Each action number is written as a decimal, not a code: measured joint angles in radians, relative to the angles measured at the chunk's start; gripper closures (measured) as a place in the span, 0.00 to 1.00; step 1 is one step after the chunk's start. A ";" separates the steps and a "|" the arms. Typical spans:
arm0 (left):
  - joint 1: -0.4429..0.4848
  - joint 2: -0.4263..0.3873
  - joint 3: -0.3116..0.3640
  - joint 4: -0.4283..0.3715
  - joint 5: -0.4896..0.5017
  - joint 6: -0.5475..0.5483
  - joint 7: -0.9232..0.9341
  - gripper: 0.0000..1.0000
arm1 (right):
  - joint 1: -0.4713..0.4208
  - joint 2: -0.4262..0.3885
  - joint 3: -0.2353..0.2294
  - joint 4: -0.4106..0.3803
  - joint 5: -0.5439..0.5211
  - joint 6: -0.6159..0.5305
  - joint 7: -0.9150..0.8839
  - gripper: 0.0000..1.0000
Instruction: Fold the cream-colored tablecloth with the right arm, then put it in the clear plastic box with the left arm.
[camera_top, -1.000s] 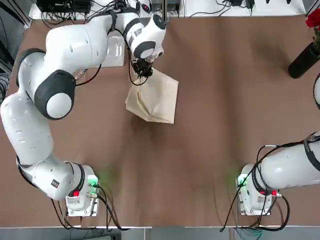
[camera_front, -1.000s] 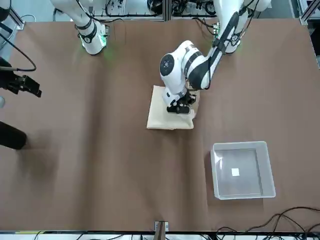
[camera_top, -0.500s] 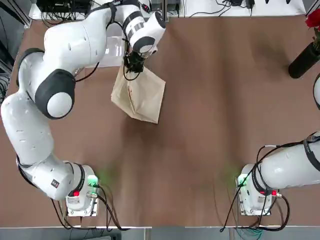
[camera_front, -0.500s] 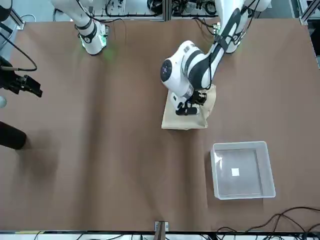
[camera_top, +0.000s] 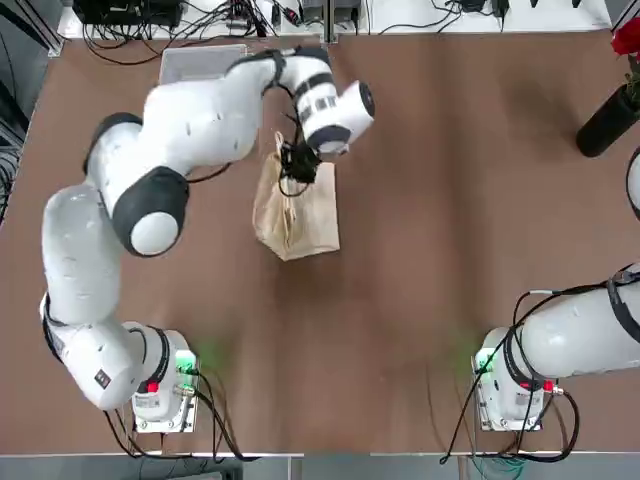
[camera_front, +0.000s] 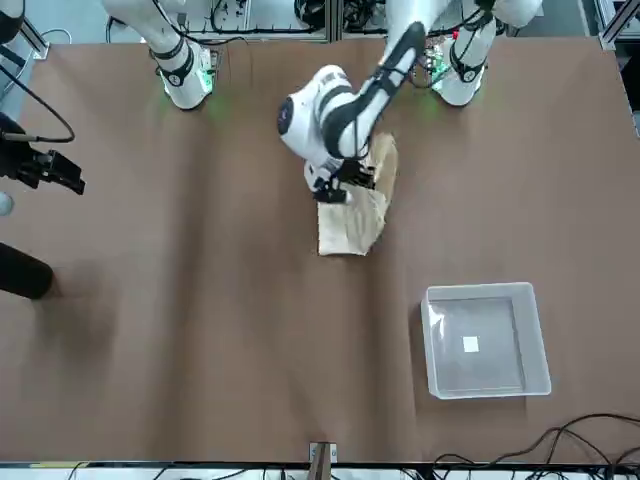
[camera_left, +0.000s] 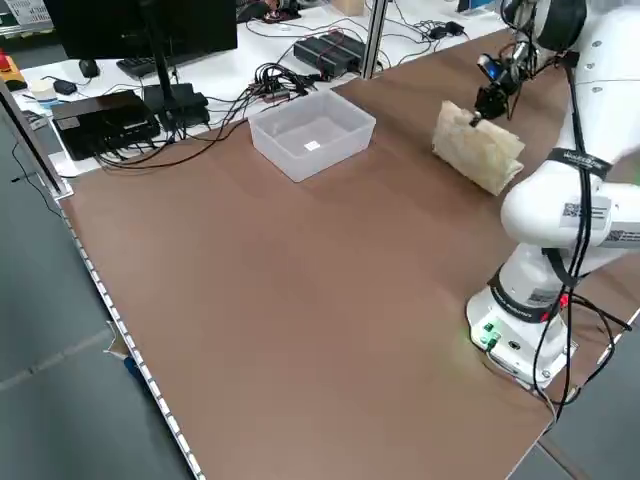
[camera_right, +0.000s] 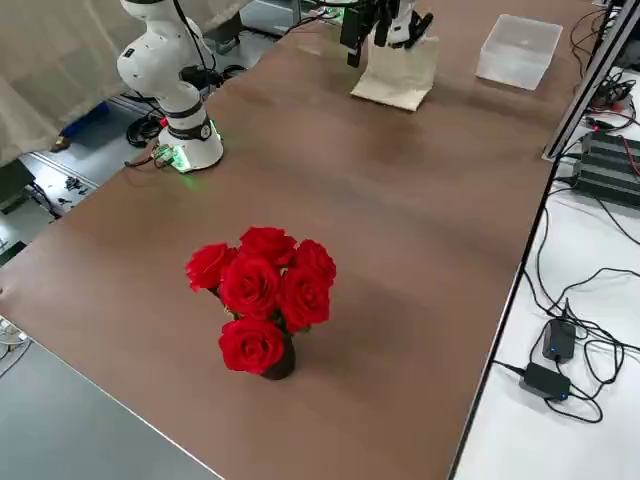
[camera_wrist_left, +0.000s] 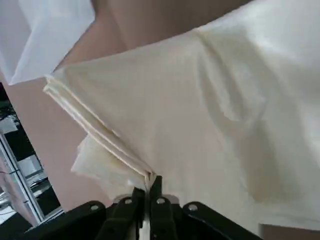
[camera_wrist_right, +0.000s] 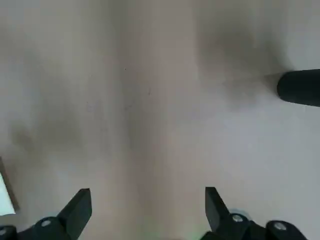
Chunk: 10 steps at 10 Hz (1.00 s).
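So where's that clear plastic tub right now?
In the front view the clear plastic tub sits empty on the table, toward the robot's left, apart from the cloth.

A robotics lab. Two white arms (camera_top: 170, 140) are bolted to a brown table (camera_top: 420, 250), their bases lit green at 7 and 5 o'clock in the top view. Along the 12 o'clock edge a white bench carries tangled cables (camera_left: 285, 75), black electronics boxes (camera_left: 330, 50) and a monitor (camera_left: 140, 30). Aluminium frame posts (camera_right: 590, 80) stand beside the table.

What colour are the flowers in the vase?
The flowers are deep red, like roses; the right side view shows them best.
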 joint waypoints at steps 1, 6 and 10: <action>-0.005 0.022 0.002 0.024 0.000 0.000 0.000 0.93 | 0.000 0.000 0.000 0.000 0.000 0.000 0.000 0.00; -0.006 0.088 0.003 0.117 -0.001 0.185 -0.015 0.93 | 0.000 0.000 0.000 0.000 0.000 0.003 0.000 0.00; -0.009 0.104 0.002 0.118 -0.004 0.327 -0.061 0.93 | 0.000 0.000 -0.002 -0.001 0.000 0.008 0.000 0.00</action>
